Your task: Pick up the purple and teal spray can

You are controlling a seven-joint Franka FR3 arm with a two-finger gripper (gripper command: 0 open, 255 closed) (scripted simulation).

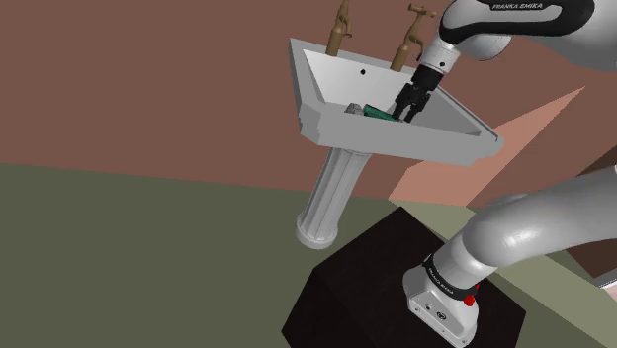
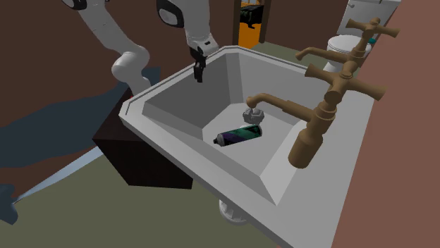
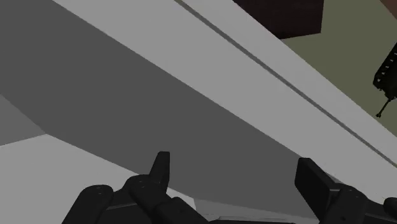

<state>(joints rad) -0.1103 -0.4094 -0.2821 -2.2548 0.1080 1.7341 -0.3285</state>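
purple and teal spray can [image 2: 238, 134] lies on its side on the floor of the grey-white sink [image 2: 176, 144], under the brass tap [image 2: 314, 113] spout. black gripper [image 2: 199, 70] hangs by the basin wall nearest the arm (well apart from the can), fingers standing apart and clasping nothing.
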